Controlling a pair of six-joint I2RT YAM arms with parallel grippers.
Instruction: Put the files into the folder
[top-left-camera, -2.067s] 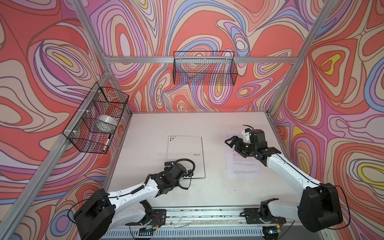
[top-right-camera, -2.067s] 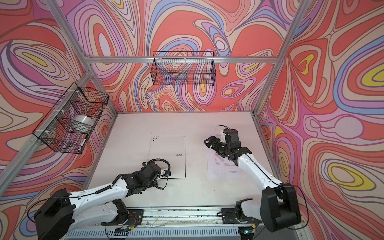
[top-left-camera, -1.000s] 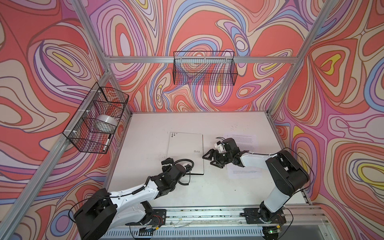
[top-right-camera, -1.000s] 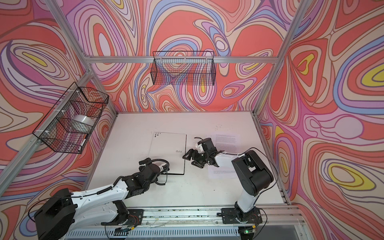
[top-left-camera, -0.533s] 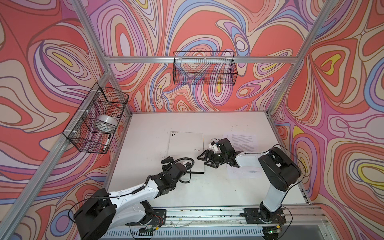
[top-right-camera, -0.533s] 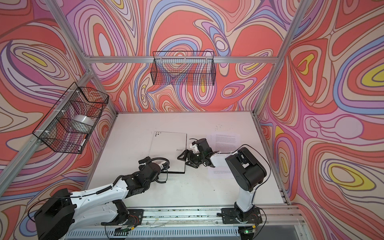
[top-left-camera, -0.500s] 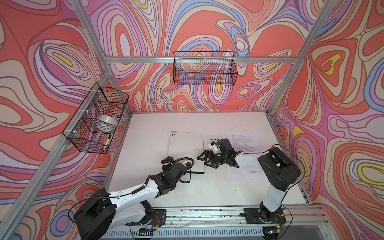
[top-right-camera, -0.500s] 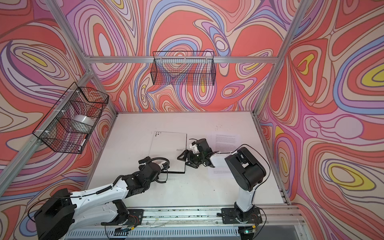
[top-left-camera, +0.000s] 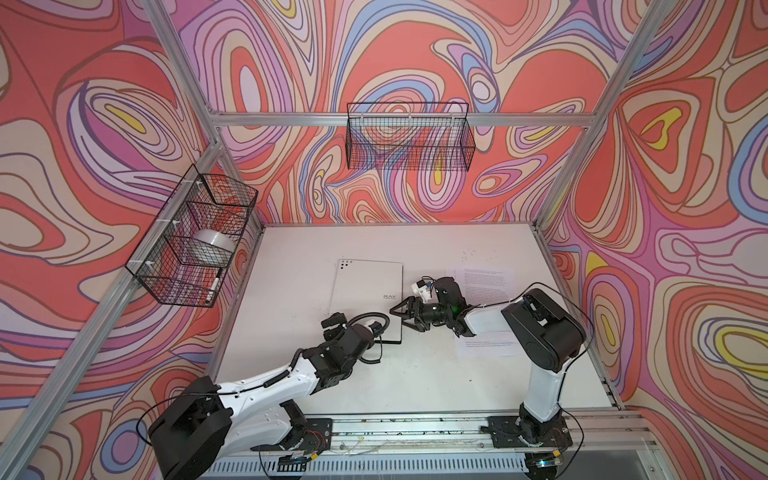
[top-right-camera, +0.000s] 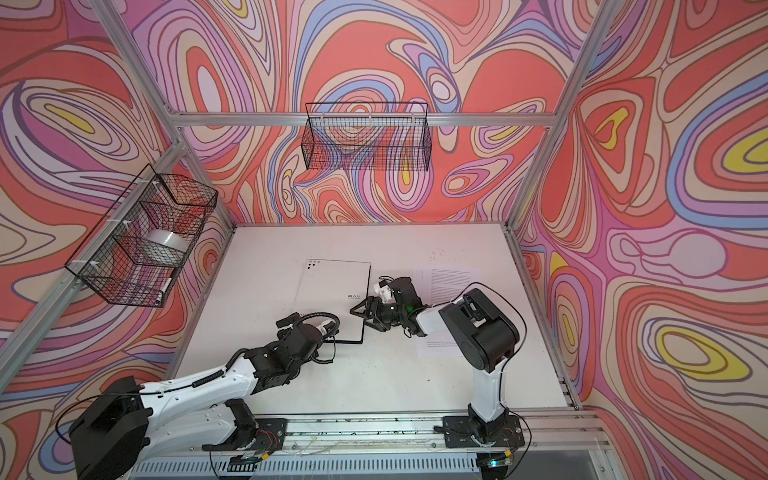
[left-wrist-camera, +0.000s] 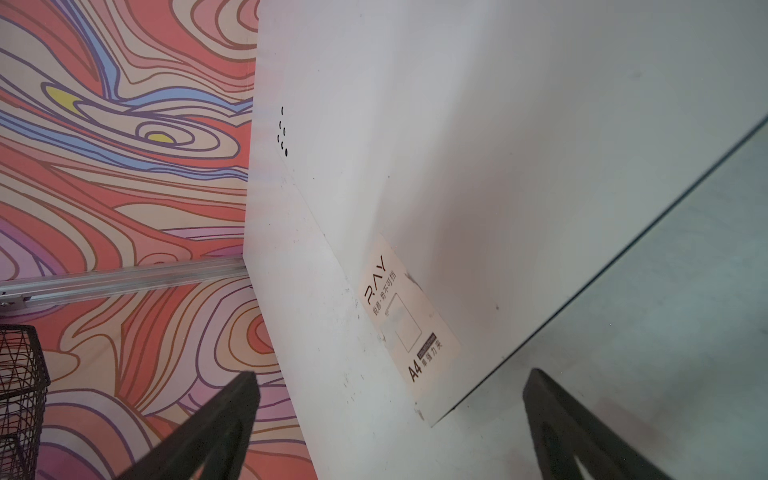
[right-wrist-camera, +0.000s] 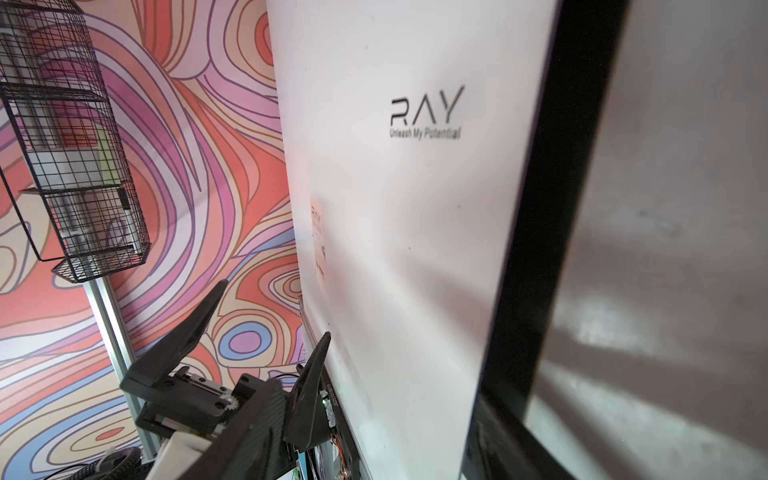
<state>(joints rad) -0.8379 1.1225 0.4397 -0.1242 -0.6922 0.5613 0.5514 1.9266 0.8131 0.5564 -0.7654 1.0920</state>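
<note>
Swung over from above the files, the right arm now reaches across the middle to the folder's right edge, and the folder has slid a little toward the back wall. On the left wall a wire basket (top-left-camera: 195, 249) holds a white roll (top-left-camera: 210, 245) and a marker (top-left-camera: 214, 286).

Next comes the left gripper (left-wrist-camera: 392, 374), low at the folder's near left corner. Its jaws are spread wide, with that corner just ahead of them. A sticker (left-wrist-camera: 409, 320) on the corner reads "RAY" with a line of Chinese characters, then "A4" beside more characters.

The folder (top-left-camera: 365, 286) lies on the white table (top-left-camera: 291, 257), white side up. A cluster of small black dots (top-left-camera: 345, 262) marks its far left corner. Near its right edge sits a logo (right-wrist-camera: 426, 106), "RAY", with "Unleash My Potential" beneath. In the right wrist view a black band (right-wrist-camera: 552, 208) runs along that edge.

The right gripper (top-left-camera: 400, 320) sits at this edge with its jaws apart. I cannot tell whether they touch the cover.

To its right, the files (top-left-camera: 484, 280) lie flat on the table, apart from the folder, and the right arm crosses over their middle. Their print is too small to read.
</note>
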